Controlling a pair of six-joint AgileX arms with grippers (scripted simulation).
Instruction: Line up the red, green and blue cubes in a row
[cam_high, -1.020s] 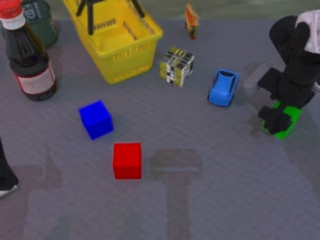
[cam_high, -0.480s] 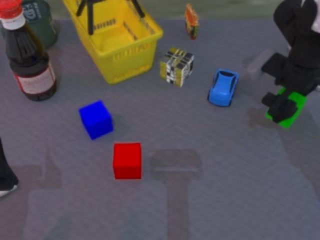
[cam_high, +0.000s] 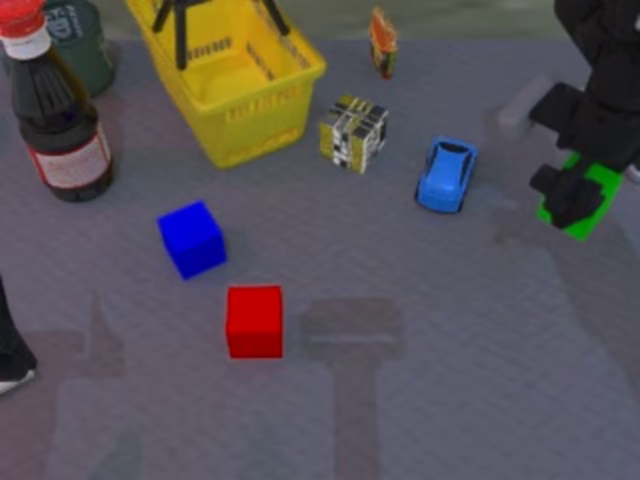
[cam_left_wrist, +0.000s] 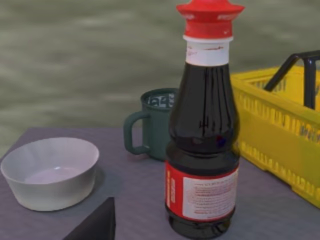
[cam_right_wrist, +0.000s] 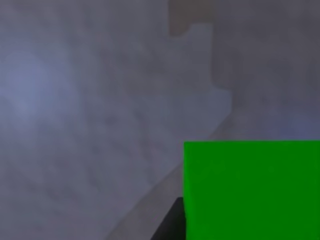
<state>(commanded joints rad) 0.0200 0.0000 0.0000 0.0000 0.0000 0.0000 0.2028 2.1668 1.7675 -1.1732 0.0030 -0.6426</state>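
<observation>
Since a second ago my right gripper (cam_high: 572, 196) has carried the green cube (cam_high: 590, 205) up and toward the far right corner of the worktop (cam_high: 420, 350); its shadow on the surface has pulled away from it, so the cube now hangs clear of the worktop. My fingers are clamped on the green cube, which fills the near corner of the right wrist view (cam_right_wrist: 252, 190) with only grey worktop beneath it. Nothing else has shifted. To the left of my fingers, just beyond them, sits the light blue toy car (cam_high: 446, 174), and further left the patterned puzzle cube (cam_high: 353, 133). Well to the left of my fingers and nearer me, the blue cube (cam_high: 192, 238) and the red cube (cam_high: 254, 321) lie close together but apart, red nearer me. My left gripper (cam_high: 12, 350) stays parked at the left edge; I cannot tell how its fingers stand
</observation>
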